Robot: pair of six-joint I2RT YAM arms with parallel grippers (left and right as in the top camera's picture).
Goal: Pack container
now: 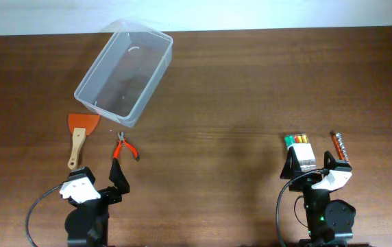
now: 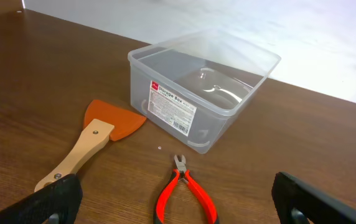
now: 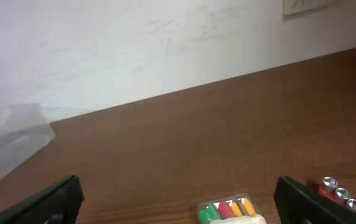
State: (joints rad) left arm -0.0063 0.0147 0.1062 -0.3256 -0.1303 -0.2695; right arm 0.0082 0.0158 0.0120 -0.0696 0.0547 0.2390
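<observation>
overhead, clear rimmed container (image 1: 124, 72) askew, white label (image 2: 172, 107), left tool (image 1: 96, 180) apart, right tool (image 1: 310, 168) apart

Left wrist: red-handled steel pliers (image 2: 187, 190), handle ends cut by the bottom edge. Left gripper (image 2: 178, 202) shows only two black finger stubs in the bottom corners, rest off frame. One stub overlaps the butt of the orange-bladed, wooden-handled scraper (image 2: 81, 149). White label (image 2: 173, 107) on the clear rectangular plastic container (image 2: 228, 68): fine print too small to read.

Right wrist: container (image 3: 7, 149) is a blurred sliver at the left edge. Pack of multicoloured markers (image 3: 228, 210), tops only, rest below frame. Red strip of metal sockets (image 3: 343, 194) runs off the bottom-right corner. Right gripper (image 3: 178, 205) fingers cropped the same way.

Overhead: marker pack's near end sits under the right gripper. Both arm bases cut by the bottom edge.
</observation>
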